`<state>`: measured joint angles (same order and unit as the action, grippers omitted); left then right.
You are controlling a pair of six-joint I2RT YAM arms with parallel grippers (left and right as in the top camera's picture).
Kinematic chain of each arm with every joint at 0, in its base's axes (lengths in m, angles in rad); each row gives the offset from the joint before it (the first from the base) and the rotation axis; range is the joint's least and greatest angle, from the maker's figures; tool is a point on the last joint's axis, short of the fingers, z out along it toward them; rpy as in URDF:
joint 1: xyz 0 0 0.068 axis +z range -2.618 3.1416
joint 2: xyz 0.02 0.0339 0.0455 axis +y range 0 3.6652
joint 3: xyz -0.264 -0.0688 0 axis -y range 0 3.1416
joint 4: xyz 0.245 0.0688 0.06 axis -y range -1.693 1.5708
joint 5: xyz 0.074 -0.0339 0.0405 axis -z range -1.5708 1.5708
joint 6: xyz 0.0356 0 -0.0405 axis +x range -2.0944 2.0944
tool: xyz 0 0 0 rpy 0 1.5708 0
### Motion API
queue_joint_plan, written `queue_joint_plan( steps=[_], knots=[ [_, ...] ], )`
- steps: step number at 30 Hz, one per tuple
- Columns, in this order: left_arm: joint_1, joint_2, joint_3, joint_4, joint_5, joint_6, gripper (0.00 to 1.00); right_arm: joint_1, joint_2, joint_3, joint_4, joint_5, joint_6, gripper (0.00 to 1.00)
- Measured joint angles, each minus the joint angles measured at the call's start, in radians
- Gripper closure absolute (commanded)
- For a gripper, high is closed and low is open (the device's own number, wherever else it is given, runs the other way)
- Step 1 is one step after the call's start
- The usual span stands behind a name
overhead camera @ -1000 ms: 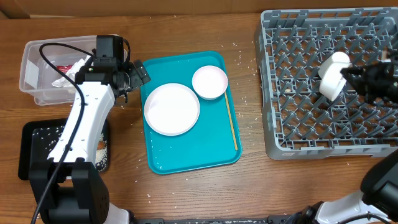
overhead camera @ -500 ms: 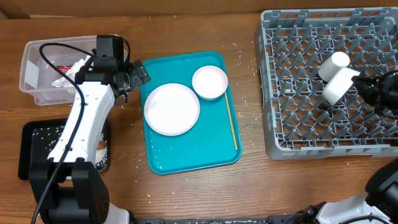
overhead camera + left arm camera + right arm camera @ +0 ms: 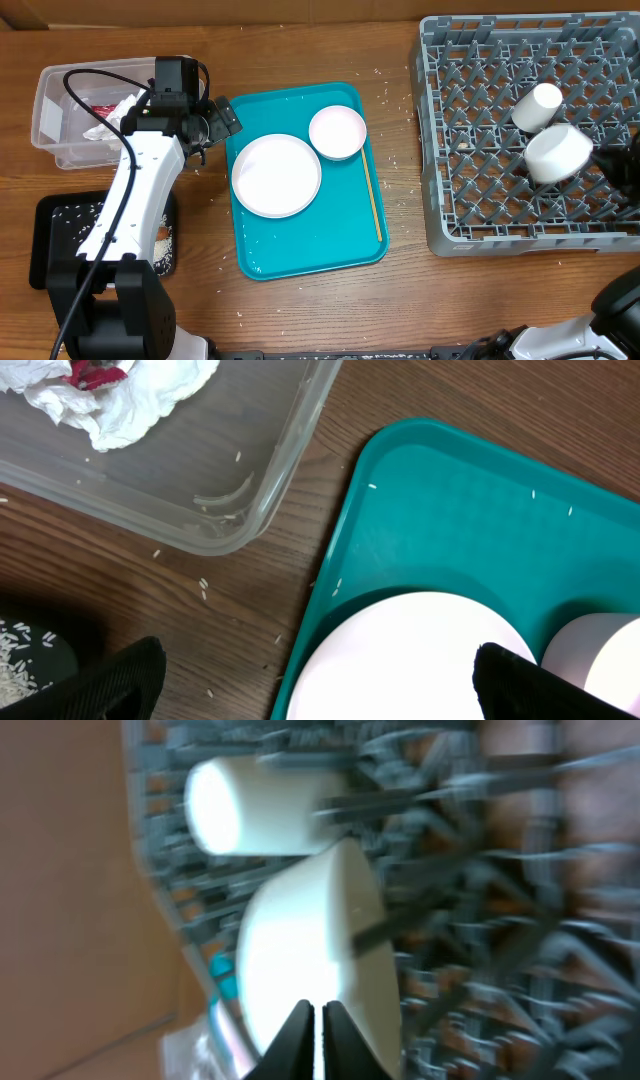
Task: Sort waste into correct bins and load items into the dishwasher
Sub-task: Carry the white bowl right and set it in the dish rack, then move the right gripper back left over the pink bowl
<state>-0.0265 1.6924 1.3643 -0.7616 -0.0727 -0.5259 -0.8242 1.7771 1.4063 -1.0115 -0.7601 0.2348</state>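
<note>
Overhead, the white bowl (image 3: 558, 152) lies lower and further right in the grey rack (image 3: 470, 200) than a second ago. It is turned more bottom-up and sits just beside the small cup (image 3: 537, 106), which has not moved. The right gripper (image 3: 597, 158) has drawn back to the frame's right edge, at the bowl's rim. The plate (image 3: 276, 175), second bowl (image 3: 337, 131) and chopstick (image 3: 373, 200) lie unchanged on the teal tray (image 3: 300, 250).

The left wrist view shows the left gripper (image 3: 320, 685) with its jaws wide and empty over the tray's edge. It also shows the napkin (image 3: 130, 395) and red wrapper (image 3: 95, 372) in the clear tub (image 3: 280, 470), and stray rice grains (image 3: 203, 588) up close.

The right wrist view is blurred, but only it shows the jaws up close: nearly shut and empty, against the bowl's side.
</note>
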Motion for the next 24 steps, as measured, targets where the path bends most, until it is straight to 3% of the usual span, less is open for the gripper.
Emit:
queue_joint_plan(
  steps=[7, 11, 13, 18, 20, 21, 24],
  knots=[
    [0.0, 0.0, 0.0, 0.0, 0.0, 0.0, 0.0, 0.004, -0.098, 0.0, -0.014, 0.219, 0.079, 0.83],
    [0.0, 0.0, 0.0, 0.0, 0.0, 0.0, 0.0, 0.029, -0.201, 0.0, -0.02, 0.265, 0.093, 0.69],
    [0.0, 0.0, 0.0, 0.0, 0.0, 0.0, 0.0, 0.062, -0.242, 0.0, -0.022, 0.288, 0.1, 0.61],
    [0.0, 0.0, 0.0, 0.0, 0.0, 0.0, 0.0, 0.212, -0.267, 0.0, -0.04, 0.338, 0.105, 0.59],
    [0.0, 0.0, 0.0, 0.0, 0.0, 0.0, 0.0, 0.299, -0.267, 0.0, -0.039, 0.35, 0.106, 0.47],
    [0.0, 0.0, 0.0, 0.0, 0.0, 0.0, 0.0, 0.358, -0.267, 0.0, -0.031, 0.352, 0.108, 0.32],
    [0.0, 0.0, 0.0, 0.0, 0.0, 0.0, 0.0, 0.564, -0.267, -0.001, 0.029, 0.372, 0.104, 0.09]
  ],
)
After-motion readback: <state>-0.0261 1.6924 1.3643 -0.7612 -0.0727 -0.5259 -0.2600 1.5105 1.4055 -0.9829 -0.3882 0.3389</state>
